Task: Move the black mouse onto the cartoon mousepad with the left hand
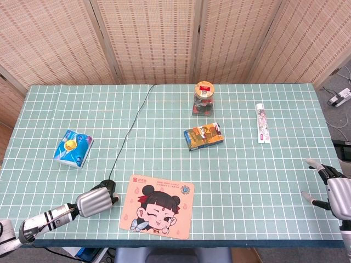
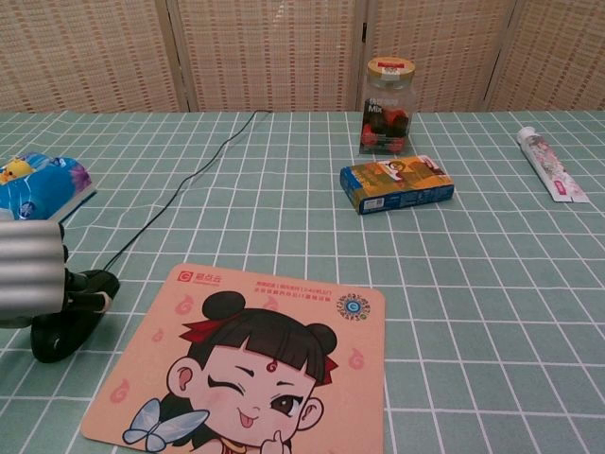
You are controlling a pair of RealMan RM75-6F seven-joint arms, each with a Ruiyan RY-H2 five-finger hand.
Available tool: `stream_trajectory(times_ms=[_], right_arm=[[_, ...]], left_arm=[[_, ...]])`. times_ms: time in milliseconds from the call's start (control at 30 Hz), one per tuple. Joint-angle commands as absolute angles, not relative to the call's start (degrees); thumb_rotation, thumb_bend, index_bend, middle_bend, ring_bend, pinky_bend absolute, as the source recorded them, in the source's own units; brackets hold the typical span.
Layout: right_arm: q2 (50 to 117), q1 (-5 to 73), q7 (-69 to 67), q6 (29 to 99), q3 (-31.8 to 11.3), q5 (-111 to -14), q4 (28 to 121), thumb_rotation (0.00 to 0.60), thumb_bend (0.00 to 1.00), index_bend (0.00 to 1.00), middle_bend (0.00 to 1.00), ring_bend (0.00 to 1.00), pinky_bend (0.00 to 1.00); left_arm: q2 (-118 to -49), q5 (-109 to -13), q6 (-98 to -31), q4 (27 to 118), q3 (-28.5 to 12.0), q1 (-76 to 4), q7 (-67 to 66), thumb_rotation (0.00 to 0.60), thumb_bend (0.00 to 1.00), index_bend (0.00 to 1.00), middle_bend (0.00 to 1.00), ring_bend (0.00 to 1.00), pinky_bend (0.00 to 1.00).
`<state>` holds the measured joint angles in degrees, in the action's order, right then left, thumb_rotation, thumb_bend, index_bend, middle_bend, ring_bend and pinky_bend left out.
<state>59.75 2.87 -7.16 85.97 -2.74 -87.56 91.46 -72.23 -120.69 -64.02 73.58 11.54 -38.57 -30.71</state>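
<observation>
The black mouse (image 1: pixel 111 186) lies on the table just left of the cartoon mousepad (image 1: pixel 159 206), and its cable (image 1: pixel 131 127) runs off toward the back. My left hand (image 1: pixel 95 201) lies over the mouse with its fingers curled around it, so only the front end shows. In the chest view the same left hand (image 2: pixel 30 274) covers the mouse (image 2: pixel 96 282) beside the mousepad (image 2: pixel 248 359). The mouse is on the table. My right hand (image 1: pixel 332 187) hovers at the table's right edge, fingers spread and holding nothing.
A blue tissue pack (image 1: pixel 73 148) lies back left of the hand. A jar (image 1: pixel 204 98), a small box (image 1: pixel 203 136) and a toothpaste tube (image 1: pixel 263 123) sit farther back on the green checked table (image 1: pixel 247 181).
</observation>
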Motion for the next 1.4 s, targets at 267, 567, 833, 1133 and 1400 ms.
stream_trajectory(times_ms=[267,567,833,1133,1400], right_arm=[[59.70,2.79,-7.28,86.10,-2.76,-87.63,91.48,0.600,0.12,0.20,0.31,0.30,0.48],[59.66,2.73,-7.38,86.10,-2.79,-87.60,91.44,0.600,0.12,0.20,0.31,0.30,0.48],[59.67,2.74,-7.38,86.04,-2.83,-87.54,91.43,0.600,0.12,0.20,0.31,0.30,0.48],[59.66,2.74,-7.41,85.99,-2.81,-87.60,91.46,0.600,0.12,0.20,0.31,0.30,0.48],[59.40,2.48,-7.92,86.59,-2.82,-87.87,91.54,0.600,0.12,0.20,0.31,0.30,0.48]], left_arm=[[-72.72,-120.88,-64.60,73.37,12.14,-38.69,-29.20,0.600,0.14,0.52,0.70,1.00,1.00],[-73.67,-120.29,-64.59,72.78,12.16,-38.68,-28.33,0.600,0.16,0.54,0.70,1.00,1.00],[-74.61,-120.69,-66.15,71.24,12.44,-38.51,-27.27,0.600,0.18,0.56,0.70,1.00,1.00],[-75.05,-122.06,-69.63,70.31,12.65,-38.71,-25.07,0.600,0.19,0.63,0.71,1.00,1.00],[-74.91,-122.92,-70.85,73.57,12.05,-39.03,-26.32,0.600,0.19,0.64,0.71,1.00,1.00]])
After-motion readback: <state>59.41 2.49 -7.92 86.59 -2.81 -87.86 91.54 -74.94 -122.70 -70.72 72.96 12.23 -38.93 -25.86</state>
